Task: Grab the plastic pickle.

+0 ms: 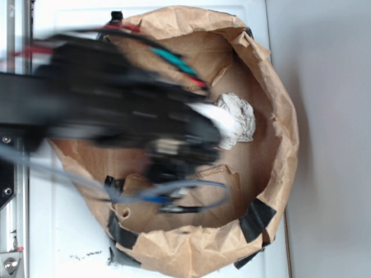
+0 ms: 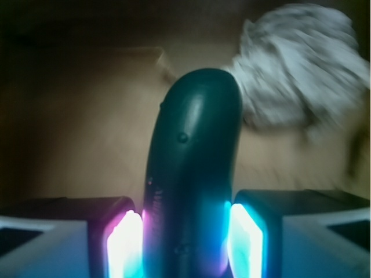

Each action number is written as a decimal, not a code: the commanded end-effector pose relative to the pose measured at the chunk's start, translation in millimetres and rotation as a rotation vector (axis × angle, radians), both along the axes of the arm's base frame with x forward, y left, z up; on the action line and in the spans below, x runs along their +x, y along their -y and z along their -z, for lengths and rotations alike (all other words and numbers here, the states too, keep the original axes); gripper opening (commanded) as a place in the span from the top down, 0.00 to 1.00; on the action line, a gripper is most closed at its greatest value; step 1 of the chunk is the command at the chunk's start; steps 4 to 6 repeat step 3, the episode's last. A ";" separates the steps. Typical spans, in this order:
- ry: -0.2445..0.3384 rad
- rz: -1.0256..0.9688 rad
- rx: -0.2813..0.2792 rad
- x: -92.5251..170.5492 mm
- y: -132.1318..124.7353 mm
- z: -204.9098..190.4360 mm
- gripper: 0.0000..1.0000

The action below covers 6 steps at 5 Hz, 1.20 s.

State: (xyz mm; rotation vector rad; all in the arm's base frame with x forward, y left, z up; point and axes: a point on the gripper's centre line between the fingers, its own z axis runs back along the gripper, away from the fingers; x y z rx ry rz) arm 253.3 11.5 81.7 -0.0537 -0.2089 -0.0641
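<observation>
— Item one?
— Pickle (image 2: 194,174): dark green, glossy, slightly curved, small bumps on its skin. It stands up between the two lit pads (image 2: 124,243) of the gripper (image 2: 185,246), whose jaws are clenched on its lower end, a pad touching each side.
— Next to it?
— Paper ball (image 1: 239,119): white, crumpled, lying just past the pickle's tip on the bag floor.
— And around them?
— Paper bag (image 1: 284,121): brown, rim rolled down, patched with black tape (image 1: 256,219). The black arm (image 1: 104,98) reaches over it, blurred, hiding the pickle from the outside view. All of it sits on a white table (image 1: 64,231).
</observation>
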 end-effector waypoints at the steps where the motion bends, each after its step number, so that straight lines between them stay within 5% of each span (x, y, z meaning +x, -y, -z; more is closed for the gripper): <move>1: 0.090 -0.083 -0.075 0.6 -55.3 -75.2 1.00; 2: 0.048 -0.122 -0.076 0.4 -69.0 -83.5 1.00; 3: 0.042 -0.140 0.074 5.4 -58.3 -80.2 1.00; 6: 0.042 -0.140 0.074 5.4 -58.3 -80.2 1.00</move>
